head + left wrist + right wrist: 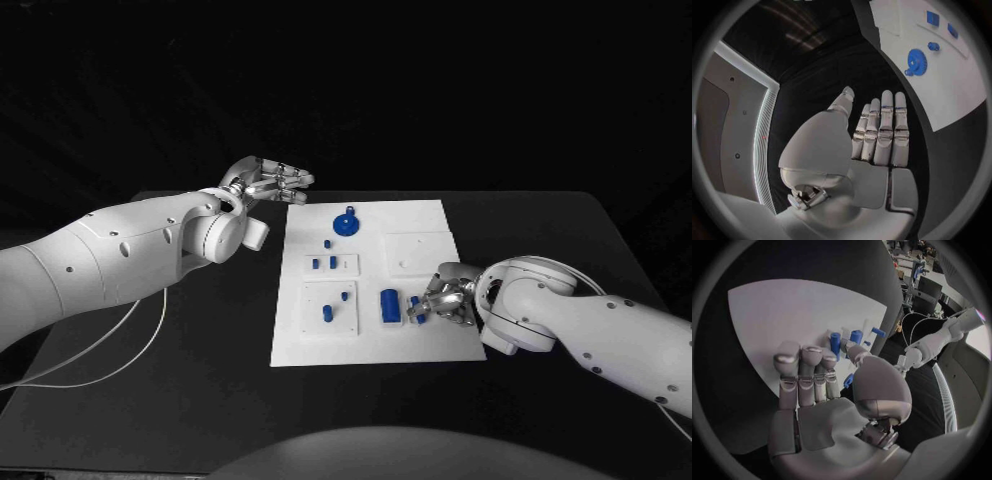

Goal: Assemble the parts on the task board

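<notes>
Right hand: my right hand (440,297) sits low over the near right corner of the board (418,222), fingers (804,371) curled in close together; a small blue part (849,380) shows just beside the thumb, but I cannot tell whether I am pinching it.
Near parts: a blue block (389,305) stands just beside my right fingers; two small blue pegs (336,305) stand in the raised near-left panel of the board.
Handling: my judgement is that these pieces are light, stiff plastic, smooth enough to slip; I would take each by its flat sides, near the middle, with a gentle pinch, since a hard squeeze could flick one away.
Middle of board: a row of short blue pegs (323,263) stands at the left, and a bare white square recess (418,250) lies to their right, holding nothing that I can see.
Far parts: a blue gear (346,222) lies flat near the far edge, with a tiny blue piece (327,243) just on its near side.
Left hand: my left hand (267,183) hovers off the board's far left corner above the worktop (188,370), fingers (882,132) straight and held side by side, holding nothing.
</notes>
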{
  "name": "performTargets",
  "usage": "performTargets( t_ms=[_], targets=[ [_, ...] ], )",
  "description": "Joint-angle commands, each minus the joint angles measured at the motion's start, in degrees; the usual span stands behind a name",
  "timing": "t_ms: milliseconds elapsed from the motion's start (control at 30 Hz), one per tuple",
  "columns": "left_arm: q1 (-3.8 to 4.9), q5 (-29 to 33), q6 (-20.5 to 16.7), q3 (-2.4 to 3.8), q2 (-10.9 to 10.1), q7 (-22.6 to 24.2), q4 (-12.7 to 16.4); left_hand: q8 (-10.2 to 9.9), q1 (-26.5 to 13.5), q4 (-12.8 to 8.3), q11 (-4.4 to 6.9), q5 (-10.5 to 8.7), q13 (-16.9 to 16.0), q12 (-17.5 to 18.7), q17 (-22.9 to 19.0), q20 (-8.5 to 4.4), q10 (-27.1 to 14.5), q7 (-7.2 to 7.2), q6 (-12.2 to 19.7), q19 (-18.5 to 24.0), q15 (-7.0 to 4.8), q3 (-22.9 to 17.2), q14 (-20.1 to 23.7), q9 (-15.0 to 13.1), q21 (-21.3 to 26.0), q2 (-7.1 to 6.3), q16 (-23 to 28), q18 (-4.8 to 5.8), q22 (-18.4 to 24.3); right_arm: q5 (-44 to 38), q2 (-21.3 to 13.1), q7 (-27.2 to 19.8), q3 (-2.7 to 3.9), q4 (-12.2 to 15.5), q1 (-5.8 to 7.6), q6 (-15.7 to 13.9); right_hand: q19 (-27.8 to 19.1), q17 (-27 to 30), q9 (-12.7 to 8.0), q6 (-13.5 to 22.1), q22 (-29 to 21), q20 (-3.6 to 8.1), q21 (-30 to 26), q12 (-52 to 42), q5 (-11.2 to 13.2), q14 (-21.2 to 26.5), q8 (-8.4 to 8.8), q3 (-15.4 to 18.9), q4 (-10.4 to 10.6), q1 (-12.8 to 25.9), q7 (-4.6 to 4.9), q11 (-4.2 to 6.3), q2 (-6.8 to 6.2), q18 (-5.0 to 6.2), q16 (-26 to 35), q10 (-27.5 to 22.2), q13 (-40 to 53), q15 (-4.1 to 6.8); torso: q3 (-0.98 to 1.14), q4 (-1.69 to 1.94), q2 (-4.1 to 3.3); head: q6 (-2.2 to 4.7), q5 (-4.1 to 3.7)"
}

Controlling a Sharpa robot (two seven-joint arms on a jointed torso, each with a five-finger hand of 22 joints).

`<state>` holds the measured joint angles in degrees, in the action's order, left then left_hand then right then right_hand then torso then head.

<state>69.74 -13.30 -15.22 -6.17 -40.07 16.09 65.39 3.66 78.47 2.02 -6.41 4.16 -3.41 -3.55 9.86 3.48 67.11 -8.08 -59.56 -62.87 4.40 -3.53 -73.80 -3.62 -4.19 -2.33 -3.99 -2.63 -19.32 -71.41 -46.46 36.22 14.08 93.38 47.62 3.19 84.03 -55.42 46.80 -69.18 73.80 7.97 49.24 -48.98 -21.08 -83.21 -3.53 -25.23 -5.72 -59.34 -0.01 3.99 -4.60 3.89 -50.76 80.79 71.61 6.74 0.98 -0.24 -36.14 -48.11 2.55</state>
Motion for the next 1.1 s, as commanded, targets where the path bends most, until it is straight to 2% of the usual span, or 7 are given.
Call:
performTargets(
  t_ms=[33,233,400,533,633,733,1100],
  targets=[
    [-0.02,0.3,0.7,0.05,0.0,0.2,0.1,-0.1,-0.5,0.1,0.03,-0.37,0.0,0.0,0.1,-0.09,-0.4,0.11,0.4,-0.3,-0.02,0.3,0.4,0.0,-0.3,0.26,0.1,0.46,0.1,-0.2,0.1,0.1,-0.10,0.1,-0.13,0.9,3.3,0.0,-0.6,-0.1,-0.1,0.32,0.0,-0.1,0.4,0.0,-0.17,-3.9,-4.5,0.2,-0.46,0.45,-0.04,-0.22,0.2,0.1,0.0,0.35,0.00,0.04,0.00,-0.07,0.07],
    [-0.02,0.3,0.8,0.05,0.0,0.1,0.1,-0.1,-0.5,0.1,0.03,-0.37,0.0,0.0,0.1,-0.09,-0.4,0.11,0.4,-0.3,-0.02,0.3,0.4,0.0,-0.3,0.26,0.1,0.46,0.1,-0.1,0.2,-0.3,-0.10,0.1,-0.13,0.5,3.3,0.0,-2.7,-0.9,-0.2,0.44,0.0,-0.4,3.1,0.0,-0.13,-1.5,-2.2,0.0,-0.84,0.56,-1.02,-0.32,0.2,0.1,0.3,0.43,-0.01,0.04,0.00,-0.09,0.15],
    [-0.02,0.3,0.9,0.05,0.0,0.0,0.1,-0.1,-0.5,0.1,0.03,-0.37,0.0,0.0,0.1,-0.09,-0.4,0.11,0.4,-0.3,-0.02,0.3,0.4,0.0,-0.3,0.26,0.1,0.46,0.1,0.0,0.2,-0.5,-0.10,0.0,-0.13,-0.1,3.3,-0.1,-3.9,-1.6,-0.2,0.46,0.0,-0.4,7.7,0.0,-0.14,-0.1,1.3,0.9,-0.83,0.54,-2.69,-0.32,0.2,0.1,0.3,0.45,0.00,0.03,-0.01,-0.11,0.15],
    [-0.02,0.3,0.9,0.05,0.0,0.0,0.1,-0.1,-0.5,0.1,0.03,-0.37,0.0,0.0,0.1,-0.09,-0.4,0.11,0.4,-0.3,-0.02,0.3,0.4,0.0,-0.3,0.26,0.1,0.46,0.1,0.2,0.2,-0.6,-0.10,-0.1,-0.13,-0.2,3.3,-0.1,-4.3,-2.0,-0.3,0.43,0.0,-0.3,11.8,0.0,-0.16,0.6,4.2,1.2,-0.70,0.45,-3.93,-0.28,0.2,0.1,0.2,0.41,-0.02,0.02,0.00,-0.13,0.16],
    [-0.02,0.3,0.9,0.05,0.0,0.0,0.1,-0.1,-0.5,0.2,0.01,-0.36,0.0,0.0,0.1,-0.07,-0.4,0.09,0.5,-0.3,0.00,0.3,0.5,0.0,-0.4,0.25,0.2,0.45,0.4,0.5,0.2,-0.6,-0.10,-0.2,-0.13,-0.3,3.3,-0.2,-4.2,-2.2,-0.3,0.38,0.1,-0.3,17.4,-0.1,-0.18,1.3,7.3,1.8,-0.53,0.30,-5.06,-0.23,0.2,0.1,0.2,0.33,-0.02,0.00,0.00,-0.13,0.18],
    [-0.02,0.3,0.9,0.05,0.0,0.0,0.1,-0.1,-0.5,0.2,0.01,-0.36,0.0,0.0,0.1,-0.07,-0.4,0.09,0.5,-0.3,0.00,0.3,0.5,0.0,-0.4,0.25,0.2,0.45,0.4,0.7,0.2,-0.7,-0.10,-0.3,-0.13,-0.4,3.3,-0.2,-3.8,-2.3,-0.4,0.43,0.0,-0.1,18.2,-0.1,-0.20,2.2,10.3,1.5,-0.49,0.25,-6.22,-0.22,0.2,0.1,0.1,0.37,-0.01,-0.01,0.00,-0.14,0.19],
    [-0.02,0.3,0.9,0.05,0.0,-0.1,0.1,-0.1,-0.5,0.2,0.00,-0.37,0.0,0.0,0.1,-0.07,-0.4,0.05,0.6,-0.3,0.00,0.4,0.5,0.0,-0.4,0.23,0.2,0.45,0.4,1.5,0.0,-1.4,-0.10,-0.2,-0.13,-1.2,3.4,-0.5,-3.6,-2.3,-0.4,0.52,0.1,0.1,18.3,-0.1,-0.22,2.6,12.3,1.8,-0.36,0.24,-6.54,-0.31,0.5,0.2,0.2,0.40,0.02,0.02,-0.01,-0.13,0.15]
  ],
)
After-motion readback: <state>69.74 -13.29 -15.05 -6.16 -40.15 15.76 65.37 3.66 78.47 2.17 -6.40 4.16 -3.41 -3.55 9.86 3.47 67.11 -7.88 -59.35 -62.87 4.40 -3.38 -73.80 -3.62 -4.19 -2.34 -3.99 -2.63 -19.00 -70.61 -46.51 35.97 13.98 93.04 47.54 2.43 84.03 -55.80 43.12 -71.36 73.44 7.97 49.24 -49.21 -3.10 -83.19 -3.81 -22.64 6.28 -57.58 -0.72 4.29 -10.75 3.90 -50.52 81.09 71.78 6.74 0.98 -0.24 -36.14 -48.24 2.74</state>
